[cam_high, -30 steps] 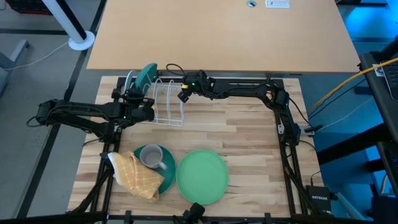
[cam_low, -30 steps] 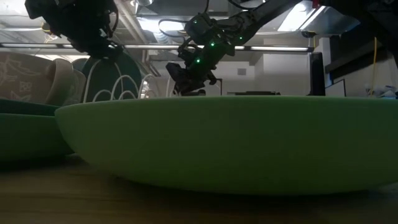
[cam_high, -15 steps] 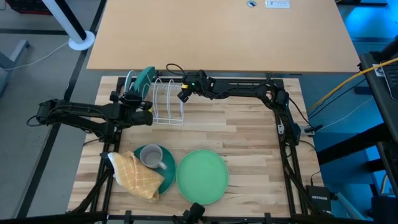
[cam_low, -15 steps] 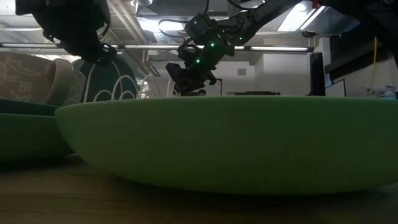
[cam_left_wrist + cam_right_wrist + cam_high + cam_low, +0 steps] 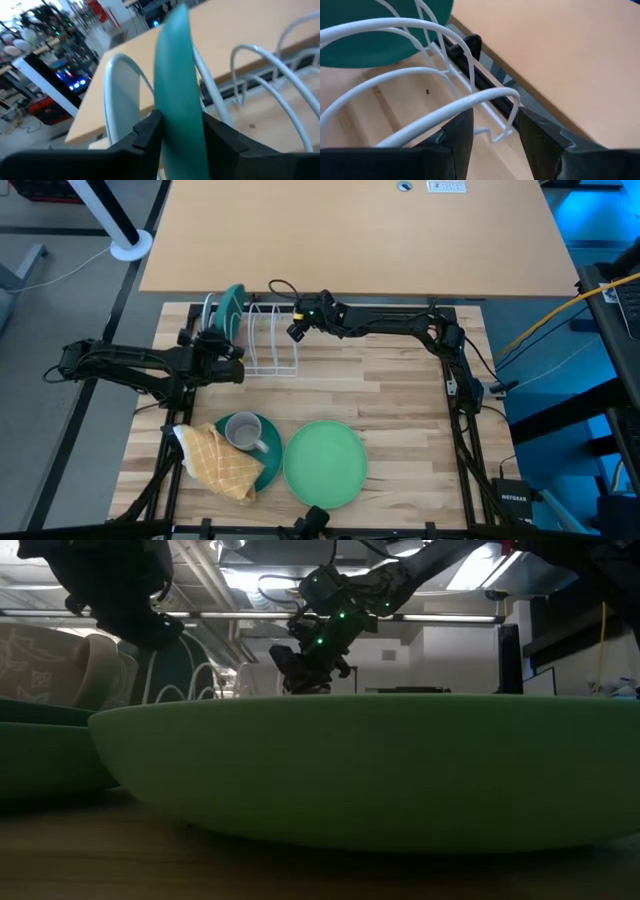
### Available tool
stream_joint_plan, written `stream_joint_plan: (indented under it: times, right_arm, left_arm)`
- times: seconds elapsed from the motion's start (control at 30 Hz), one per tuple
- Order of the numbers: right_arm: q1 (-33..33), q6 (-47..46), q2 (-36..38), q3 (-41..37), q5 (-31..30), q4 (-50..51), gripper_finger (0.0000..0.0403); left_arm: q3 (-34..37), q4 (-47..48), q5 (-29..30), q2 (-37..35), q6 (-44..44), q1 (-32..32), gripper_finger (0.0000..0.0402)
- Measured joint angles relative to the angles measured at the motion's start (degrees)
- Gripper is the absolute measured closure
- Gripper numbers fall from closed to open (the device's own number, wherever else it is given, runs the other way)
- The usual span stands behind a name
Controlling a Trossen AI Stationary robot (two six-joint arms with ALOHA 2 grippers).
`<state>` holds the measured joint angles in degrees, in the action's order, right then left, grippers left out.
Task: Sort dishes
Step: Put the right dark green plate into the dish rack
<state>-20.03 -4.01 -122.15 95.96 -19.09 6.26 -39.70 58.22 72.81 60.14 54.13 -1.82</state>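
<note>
A teal plate [image 5: 232,306] stands on edge at the left end of the white wire rack [image 5: 268,340], between its wire arches. My left gripper [image 5: 230,340] comes at it from the near left, and the plate's rim [image 5: 180,75] fills the gap between its fingers. My right gripper [image 5: 293,332] hovers open at the rack's right end, with the end arch [image 5: 490,97] passing between its fingers. A light green plate [image 5: 325,463] lies flat near the front edge. Beside it a grey mug [image 5: 242,432] sits on another teal plate [image 5: 270,470]. My left gripper pinches the standing teal plate's near rim [image 5: 182,125] between its two fingers [image 5: 150,131], one on each face. The fingers reach in roughly level from the table's near left side. The plate stands almost upright, its lower edge down in the rack. My right gripper: whether its finger [image 5: 532,131] touches the arch, I cannot tell.
A yellow checked cloth [image 5: 218,463] lies over the left side of the teal plate at the front. A pale plate stands in the rack to the left of the teal one; the slots [image 5: 278,340] to the right hold nothing. A lighter tabletop [image 5: 360,235] lies beyond the rack. In the low view the light green plate [image 5: 370,770] blocks most of the table.
The teal plate leaned toward the right over the rack. It has since tipped nearly upright between the left wires. My left gripper has turned at the wrist with the plate, staying on its rim. The right arm has kept still.
</note>
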Motion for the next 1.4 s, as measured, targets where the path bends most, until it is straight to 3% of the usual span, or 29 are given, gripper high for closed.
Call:
stream_joint_plan:
  times: [0.2, 0.9, 1.4]
  right_arm:
    - [0.0, 0.0, 0.0, 0.0, -0.5, 0.1, 0.0244]
    - [0.1, -0.1, 0.0, 0.0, -0.9, 1.0, 0.0244]
    - [0.2, 0.0, 0.1, 0.0, -0.9, 1.4, 0.0244]
  left_arm:
    - [0.1, 0.4, -2.5, -0.3, 0.7, 0.5, 0.0263]
    - [0.1, 1.3, -15.3, -10.5, 1.0, 3.1, 0.0261]
    - [0.1, 1.1, -18.6, -14.9, -0.1, 3.1, 0.0261]
